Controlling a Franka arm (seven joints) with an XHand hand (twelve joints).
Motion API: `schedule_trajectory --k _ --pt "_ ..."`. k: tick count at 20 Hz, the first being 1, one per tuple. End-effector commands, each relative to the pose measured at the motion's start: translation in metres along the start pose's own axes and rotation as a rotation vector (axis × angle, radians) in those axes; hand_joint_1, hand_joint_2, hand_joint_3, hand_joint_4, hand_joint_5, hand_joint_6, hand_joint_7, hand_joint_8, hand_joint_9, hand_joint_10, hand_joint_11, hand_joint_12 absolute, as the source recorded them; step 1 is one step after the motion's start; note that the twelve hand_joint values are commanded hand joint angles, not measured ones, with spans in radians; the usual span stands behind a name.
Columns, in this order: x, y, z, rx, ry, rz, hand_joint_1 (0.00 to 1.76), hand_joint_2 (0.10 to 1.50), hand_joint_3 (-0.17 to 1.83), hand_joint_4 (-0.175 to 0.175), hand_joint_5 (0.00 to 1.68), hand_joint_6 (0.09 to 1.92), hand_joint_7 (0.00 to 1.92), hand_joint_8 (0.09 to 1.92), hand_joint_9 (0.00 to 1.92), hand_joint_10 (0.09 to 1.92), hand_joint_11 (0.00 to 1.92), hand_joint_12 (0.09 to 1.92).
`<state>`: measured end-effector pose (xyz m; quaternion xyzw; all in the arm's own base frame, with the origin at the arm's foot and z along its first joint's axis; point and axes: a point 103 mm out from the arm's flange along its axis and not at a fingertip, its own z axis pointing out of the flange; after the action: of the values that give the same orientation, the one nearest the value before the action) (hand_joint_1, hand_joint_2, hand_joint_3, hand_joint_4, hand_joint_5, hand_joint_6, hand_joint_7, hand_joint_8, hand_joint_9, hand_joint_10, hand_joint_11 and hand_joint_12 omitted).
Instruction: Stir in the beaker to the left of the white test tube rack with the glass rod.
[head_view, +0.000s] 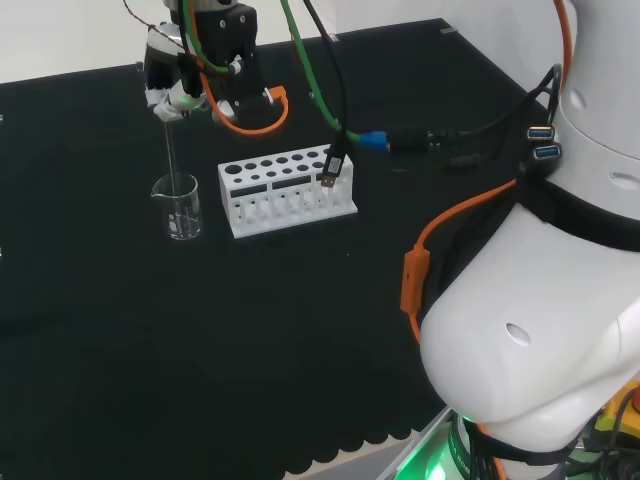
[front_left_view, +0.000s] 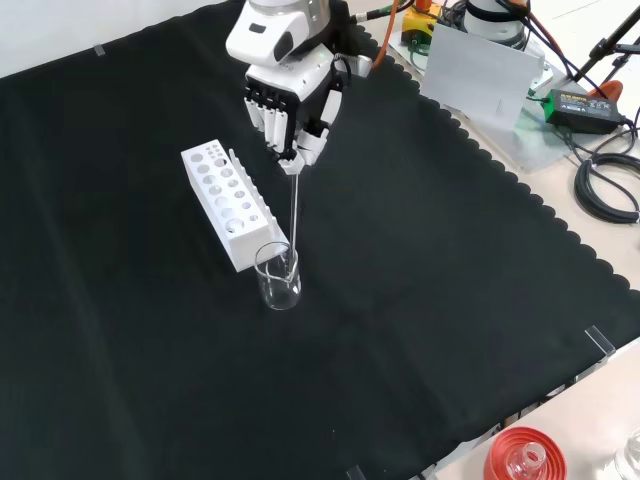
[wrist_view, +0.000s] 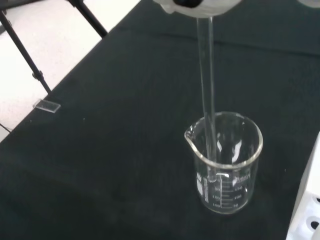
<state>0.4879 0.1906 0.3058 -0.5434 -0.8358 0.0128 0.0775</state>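
A small clear glass beaker (head_view: 179, 208) (front_left_view: 278, 276) (wrist_view: 225, 165) stands on the black cloth just left of the white test tube rack (head_view: 287, 190) (front_left_view: 229, 202) in the head view. The hand (head_view: 178, 80) (front_left_view: 290, 105) hangs above the beaker, fingers curled and pinching the top of a thin glass rod (head_view: 171, 150) (front_left_view: 294, 210) (wrist_view: 207, 95). The rod hangs nearly upright. Its lower end reaches inside the beaker, as the wrist view shows. I cannot tell whether the beaker holds any liquid.
An orange cable loop (head_view: 262, 118) and a black cable with a blue plug (head_view: 375, 141) hang in the air near the rack in the head view. A red ribbed stand (front_left_view: 523, 458) sits at the bench's near corner in the front view. The arm's white links (head_view: 560, 300) fill the head view's right.
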Motion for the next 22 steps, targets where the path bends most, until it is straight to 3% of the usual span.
schedule_trajectory --k 1,14,22 --pt "0.001 0.013 0.000 0.023 -0.004 -0.011 1.30 1.06 0.00 -0.175 1.06 0.59 1.17 0.99 1.66 0.63 1.51 0.86" --pt "-0.005 0.051 0.006 0.016 0.011 -0.033 1.30 1.06 0.00 -0.175 1.06 0.59 1.17 0.99 1.66 0.63 1.51 0.86" --pt "-0.032 0.040 0.000 0.016 0.000 0.006 1.30 1.06 0.00 -0.175 1.06 0.59 1.17 0.99 1.66 0.63 1.51 0.86"
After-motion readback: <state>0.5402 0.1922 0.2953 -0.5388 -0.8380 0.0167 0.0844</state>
